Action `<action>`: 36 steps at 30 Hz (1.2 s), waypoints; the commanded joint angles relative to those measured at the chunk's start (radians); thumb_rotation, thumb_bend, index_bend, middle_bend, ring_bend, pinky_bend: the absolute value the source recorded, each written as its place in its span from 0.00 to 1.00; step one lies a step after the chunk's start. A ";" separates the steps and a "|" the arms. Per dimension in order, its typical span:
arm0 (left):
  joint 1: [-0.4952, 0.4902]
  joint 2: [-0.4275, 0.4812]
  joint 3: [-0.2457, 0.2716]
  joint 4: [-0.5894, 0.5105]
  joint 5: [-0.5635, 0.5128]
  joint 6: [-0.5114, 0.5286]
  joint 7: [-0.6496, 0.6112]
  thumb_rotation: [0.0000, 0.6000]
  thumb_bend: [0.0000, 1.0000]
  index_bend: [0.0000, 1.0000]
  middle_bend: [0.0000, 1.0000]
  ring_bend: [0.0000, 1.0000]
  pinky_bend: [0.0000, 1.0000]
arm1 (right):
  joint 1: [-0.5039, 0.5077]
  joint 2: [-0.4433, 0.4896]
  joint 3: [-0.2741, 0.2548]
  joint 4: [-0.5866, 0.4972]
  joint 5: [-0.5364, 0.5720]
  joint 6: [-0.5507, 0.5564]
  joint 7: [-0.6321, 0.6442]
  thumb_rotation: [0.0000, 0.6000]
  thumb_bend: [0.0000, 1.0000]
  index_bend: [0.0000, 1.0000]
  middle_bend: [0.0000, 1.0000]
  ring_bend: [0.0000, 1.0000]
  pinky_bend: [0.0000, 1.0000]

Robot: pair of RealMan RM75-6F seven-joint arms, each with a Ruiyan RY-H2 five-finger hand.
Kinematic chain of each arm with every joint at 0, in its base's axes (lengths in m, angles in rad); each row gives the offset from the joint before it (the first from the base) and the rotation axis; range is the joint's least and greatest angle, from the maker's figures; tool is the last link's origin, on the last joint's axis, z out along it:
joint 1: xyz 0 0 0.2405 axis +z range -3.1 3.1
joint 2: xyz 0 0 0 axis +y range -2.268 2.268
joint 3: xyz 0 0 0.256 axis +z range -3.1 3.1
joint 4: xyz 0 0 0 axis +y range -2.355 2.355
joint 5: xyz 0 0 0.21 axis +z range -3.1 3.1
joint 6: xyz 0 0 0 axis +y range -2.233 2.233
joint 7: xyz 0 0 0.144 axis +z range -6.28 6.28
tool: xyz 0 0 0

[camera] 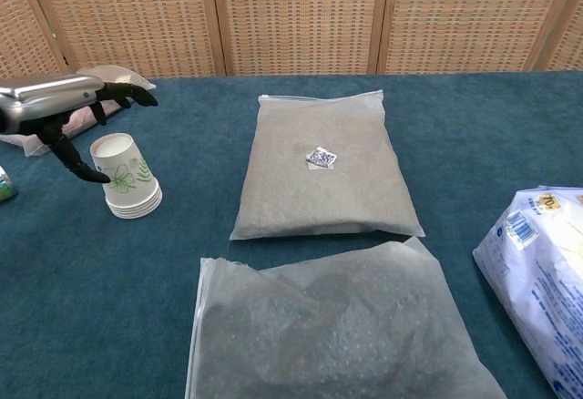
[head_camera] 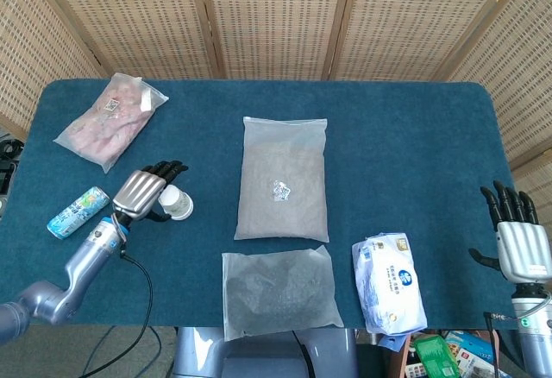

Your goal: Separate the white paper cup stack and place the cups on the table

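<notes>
Head view: two hands. Left hand (head_camera: 142, 192) hovers over the white paper cup stack (head_camera: 176, 202), fingers spread, thumb low beside the cup wall; chest view shows a gap, nothing gripped. Right hand (head_camera: 521, 244) sits off the table's right edge, fingers straight and apart, holding nothing.

Cup stack: one stack, upside down, on the left-centre of the blue table (head_camera: 414, 136). Chest view shows several nested rims at the base, exact count unclear, plus a green leaf print on the outer cup (camera: 124, 175).

Three translucent zip bags:
- large grey bag (head_camera: 283, 179) at centre, flat, with a small square QR-type sticker, unreadable
- second grey bag (head_camera: 278, 290) at the near edge, crinkled, overhanging the table
- pinkish bag (head_camera: 110, 119) far left, white label, text too small

One drinks can (head_camera: 78, 211) lies on its side left of the cups, light blue and green print, writing illegible. One soft wipes pack (head_camera: 388, 283), white and blue, lies near right; print unreadable.

Table cover looks like short-pile fabric. Woven rattan screen panels (head_camera: 276, 15) in wood frames stand behind.
</notes>
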 commanded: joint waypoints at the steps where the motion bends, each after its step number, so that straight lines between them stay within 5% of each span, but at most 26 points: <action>1: -0.025 -0.030 -0.007 0.027 -0.018 -0.025 0.019 1.00 0.12 0.18 0.18 0.18 0.30 | 0.000 0.001 0.002 0.004 0.004 -0.004 0.005 1.00 0.00 0.00 0.00 0.00 0.00; 6: -0.044 -0.060 -0.014 0.059 -0.035 -0.026 0.060 1.00 0.12 0.31 0.32 0.29 0.40 | -0.001 0.001 0.006 0.008 0.012 -0.007 0.012 1.00 0.00 0.00 0.00 0.00 0.00; 25: -0.033 -0.091 -0.023 0.040 -0.162 0.007 0.204 1.00 0.14 0.49 0.50 0.45 0.62 | -0.003 0.007 0.015 0.010 0.032 -0.020 0.027 1.00 0.00 0.00 0.00 0.00 0.00; 32: -0.015 -0.078 -0.044 0.020 -0.167 0.042 0.129 1.00 0.14 0.49 0.50 0.45 0.62 | -0.004 0.007 0.015 0.009 0.028 -0.021 0.030 1.00 0.00 0.00 0.00 0.00 0.00; 36: 0.007 -0.045 -0.103 -0.046 -0.182 0.048 -0.085 1.00 0.14 0.50 0.50 0.45 0.62 | 0.001 -0.004 0.011 0.019 0.009 -0.022 0.043 1.00 0.00 0.00 0.00 0.00 0.00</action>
